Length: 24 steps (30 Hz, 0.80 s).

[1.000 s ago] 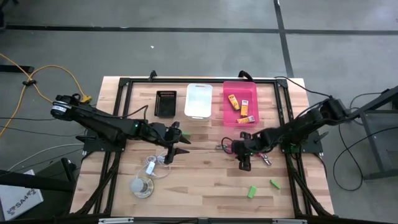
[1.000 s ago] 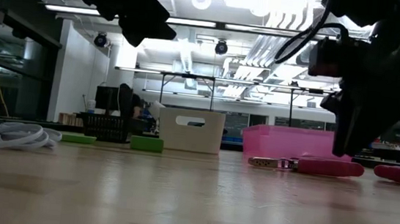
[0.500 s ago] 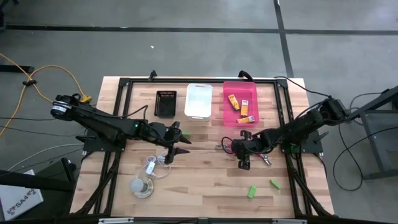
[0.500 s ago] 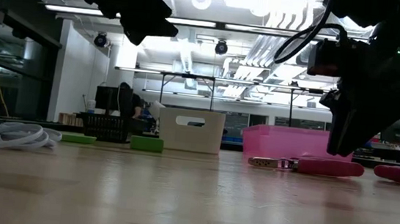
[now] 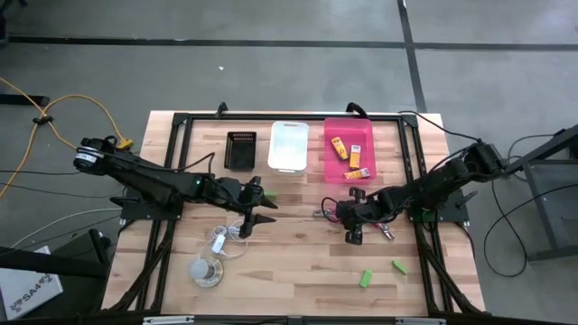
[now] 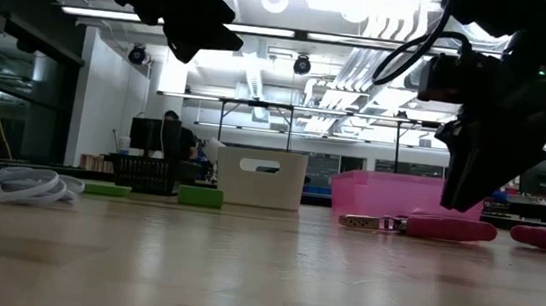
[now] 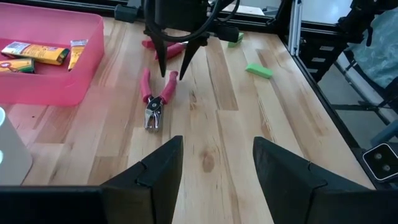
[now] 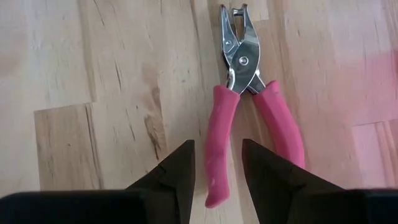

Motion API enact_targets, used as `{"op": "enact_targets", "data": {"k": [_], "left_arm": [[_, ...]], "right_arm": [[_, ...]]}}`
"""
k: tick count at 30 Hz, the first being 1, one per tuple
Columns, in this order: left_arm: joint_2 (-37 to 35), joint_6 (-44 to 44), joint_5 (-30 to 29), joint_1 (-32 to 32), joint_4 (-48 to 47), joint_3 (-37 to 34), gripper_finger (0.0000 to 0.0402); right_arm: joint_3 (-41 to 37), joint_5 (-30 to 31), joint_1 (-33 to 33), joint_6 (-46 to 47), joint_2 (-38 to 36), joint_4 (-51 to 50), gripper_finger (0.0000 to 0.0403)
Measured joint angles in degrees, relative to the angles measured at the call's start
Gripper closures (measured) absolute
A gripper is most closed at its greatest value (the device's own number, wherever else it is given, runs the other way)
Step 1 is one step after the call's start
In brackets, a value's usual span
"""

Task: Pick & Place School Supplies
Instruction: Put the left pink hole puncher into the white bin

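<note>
A pink-handled punch tool [image 8: 239,106] lies flat on the wood, also seen in the high view [image 5: 330,214] and the low view [image 6: 427,226]. My right gripper [image 8: 214,165] hovers open just above it, one pink handle [image 8: 217,143] showing between the fingers; in the low view the fingers [image 6: 463,186] are clear of the tool. A second pink-handled tool [image 5: 386,232] lies to its right. Yellow-orange packets [image 5: 348,155] lie in the pink bin [image 5: 332,171]. Two green pieces [image 5: 366,277] [image 5: 398,265] lie near the near edge. My left gripper [image 5: 257,215] waits open at mid-table, above the wood.
A white bin [image 5: 289,144] and a black basket [image 5: 241,149] stand along the far edge, left of the pink bin. A coiled white cord [image 5: 226,242] and a pale round disc [image 5: 206,269] lie near my left gripper. Another green piece [image 5: 269,193] sits beside it.
My right gripper has drifted slightly toward the table's left and tipped a little over the pink-handled tool. The tool itself has stayed where it was.
</note>
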Motion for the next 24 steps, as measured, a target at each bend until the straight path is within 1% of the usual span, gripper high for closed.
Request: {"op": "enact_targets", "data": {"k": [4, 15, 24], "left_arm": [[0.00, 0.00, -0.01, -0.02, 0.00, 0.00, 0.0214], [0.02, 0.00, 0.01, -0.02, 0.00, 0.00, 0.0214], [0.02, 0.00, 0.01, -0.02, 0.33, 0.02, 0.0214]], "right_arm": [[0.00, 0.02, 0.01, 0.00, 0.53, 0.22, 0.0282], [0.15, 0.17, 0.02, 0.01, 7.93, 2.03, 0.0282], [0.09, 0.07, 0.01, 0.00, 7.69, 2.39, 0.0282]]}}
